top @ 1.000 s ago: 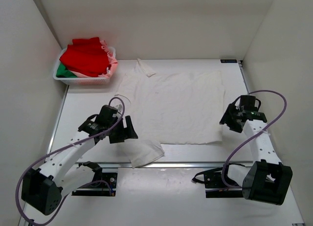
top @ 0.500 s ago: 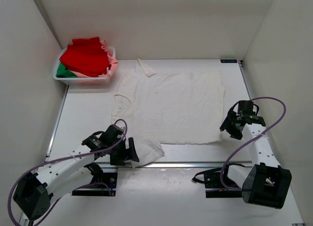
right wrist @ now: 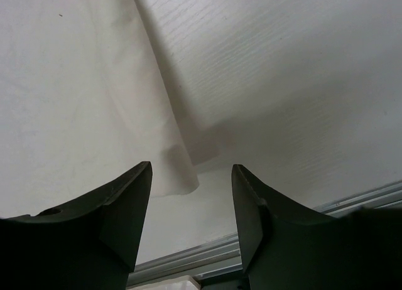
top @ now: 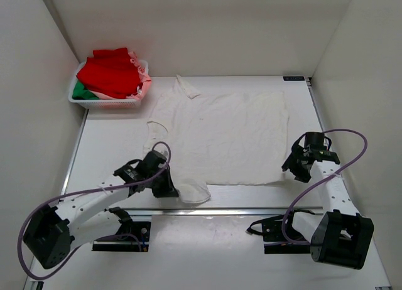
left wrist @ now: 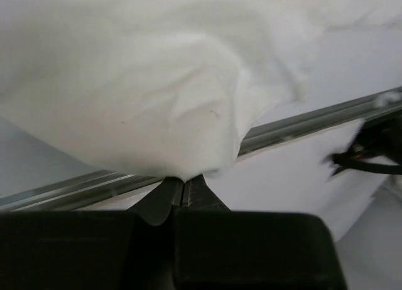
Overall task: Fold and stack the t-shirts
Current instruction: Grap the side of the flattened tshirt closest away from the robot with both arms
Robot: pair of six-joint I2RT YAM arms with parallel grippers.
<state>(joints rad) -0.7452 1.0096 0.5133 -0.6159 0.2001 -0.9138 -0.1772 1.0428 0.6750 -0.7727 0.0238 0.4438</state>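
At far left, a white mesh basket (top: 78, 96) holds a red t-shirt (top: 113, 70), a green t-shirt (top: 81, 90) and a pale pink t-shirt (top: 146, 84), all heaped unfolded. Nearer, the left tool (top: 171, 189) is pinched closed on the near-left sleeve of the off-white t-shirt (top: 226, 133). That shirt lies spread and wrinkled across the middle of the tabletop (top: 113, 145). The cloth looks thin, light and limp, likely to sag and drag, so corners and hems are the sensible holds. At right, the right tool (right wrist: 191, 166) hangs with its fingers apart over the near-right hem corner. The tabletop is smooth and white, with a metal rail (top: 251, 209) along its near edge. White walls (top: 220, 26) close in on three sides.
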